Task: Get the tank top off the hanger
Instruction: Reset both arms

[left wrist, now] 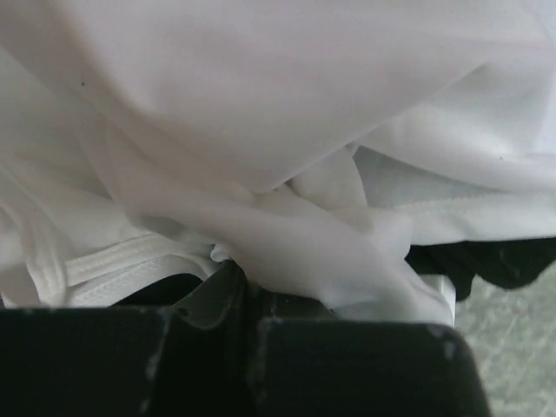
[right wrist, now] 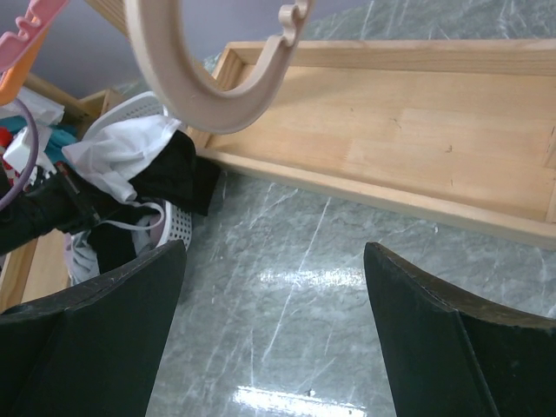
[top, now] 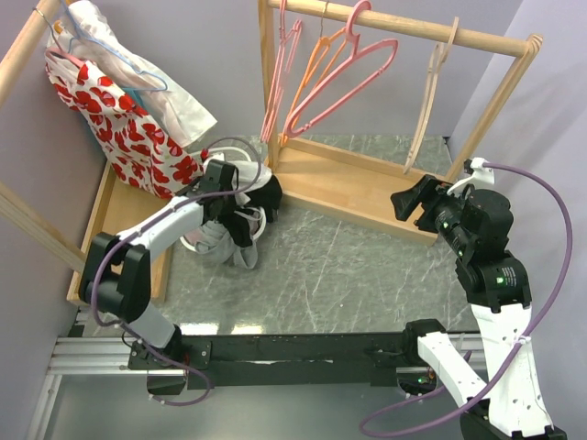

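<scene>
The tank top (left wrist: 261, 104), a thin white cloth garment with ribbed edge bands, lies bunched in the white perforated plastic basket (right wrist: 176, 228) at the left of the table, together with a black cloth (right wrist: 178, 169). I see no hanger inside it, so I judge the removing itself is done, though I cannot be fully sure this is the wanted garment. My left pincer (top: 229, 200) is down in the basket with jaws closed, and a fold of the white cloth is gathered just at the tips, so it seems pinched there. What is left, I think, is only to let go and lift out. My right pincer (right wrist: 274, 252) is wide open, holds nothing, and hovers above the grey marbled table top (right wrist: 287, 330), near the wooden clothes rack (top: 413, 29) with pink plastic hangers (top: 344, 69) and a beige plastic hanger (right wrist: 174, 82), all bare. On the other rack, at far left, a white garment with red flowers (top: 124, 128) hangs; if that one is meant, nothing is done. The loose folds around my left fingers could snag when I rise.
</scene>
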{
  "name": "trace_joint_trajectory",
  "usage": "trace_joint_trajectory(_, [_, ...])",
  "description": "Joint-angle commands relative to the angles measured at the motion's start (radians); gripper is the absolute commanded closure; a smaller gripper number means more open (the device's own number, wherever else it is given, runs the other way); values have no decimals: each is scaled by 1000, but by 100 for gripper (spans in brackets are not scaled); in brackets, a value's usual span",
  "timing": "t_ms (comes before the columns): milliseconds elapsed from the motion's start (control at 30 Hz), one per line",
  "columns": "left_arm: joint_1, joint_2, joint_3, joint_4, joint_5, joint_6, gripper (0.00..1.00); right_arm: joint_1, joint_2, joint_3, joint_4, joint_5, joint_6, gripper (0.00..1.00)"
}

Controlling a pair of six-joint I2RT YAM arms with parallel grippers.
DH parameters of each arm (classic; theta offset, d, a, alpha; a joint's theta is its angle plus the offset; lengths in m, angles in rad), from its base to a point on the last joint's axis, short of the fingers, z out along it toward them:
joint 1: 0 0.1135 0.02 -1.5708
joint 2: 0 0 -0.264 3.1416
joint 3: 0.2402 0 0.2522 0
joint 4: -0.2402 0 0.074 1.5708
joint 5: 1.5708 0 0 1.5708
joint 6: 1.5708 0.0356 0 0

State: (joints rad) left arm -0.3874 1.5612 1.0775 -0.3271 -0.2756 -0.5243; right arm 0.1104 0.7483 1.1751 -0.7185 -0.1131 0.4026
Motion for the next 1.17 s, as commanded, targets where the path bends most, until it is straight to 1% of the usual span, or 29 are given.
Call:
trace_joint_trajectory(0, [22,57,100,-67,-181,-48,99,-3,-10,8,25,15,-10,9])
trace_joint_trajectory(100, [51,79,134,-82,-227,-60,99,-3,-17,4,22,20,-8,9])
trace_joint_trajectory(200, [93,123,163,-110,-182,-63,99,-2,-26,-9,25,24,-10,9])
trace_joint_trajectory(233, [93,132,168,-121,-169,-62,96,-3,-27,-12,27,26,-11,9])
trace_joint_trajectory(267, [93,123,153,-106,-148,-53,89,-2,-27,-15,19,32,-13,9])
trace_joint_trajectory(300, [93,109,133,-83,-120,-40,59,-2,-27,-25,16,45,-11,9])
trace_joint_trajectory(333, [91,64,89,-57,-56,-33,39,-3,-33,-34,16,53,-10,9])
trace_joint_trajectory(400, [87,1,35,29,-10,-28,20,-2,-49,-63,24,67,-8,9])
trace_joint_trajectory(433, [82,-63,-14,60,18,-20,9,-2,-67,-77,31,70,-8,9])
trace_joint_trajectory(467, [79,-93,-33,107,70,-8,1,-2,-76,-90,46,72,-7,9])
trace_joint_trajectory(533, [70,-156,-48,114,88,0,1,-2,-99,-129,62,85,-5,9])
trace_joint_trajectory(600, [41,-187,-47,106,101,21,1,-2,-109,-162,70,95,-7,9])
trace_joint_trajectory(833, [-146,-340,-39,115,64,58,1,-2,-174,-284,85,153,21,9])
trace_joint_trajectory(933, [-189,-391,-54,144,91,53,1,-2,-198,-334,103,158,31,8])
trace_joint_trajectory(1000, [-215,-415,-67,157,60,61,1,-2,-211,-377,125,159,38,8])
trace_joint_trajectory(1100, [-248,-472,-108,198,59,60,1,-2,-216,-430,151,176,53,6])
trace_joint_trajectory(1133, [-258,-483,-113,206,43,53,1,-2,-214,-431,151,178,58,0])
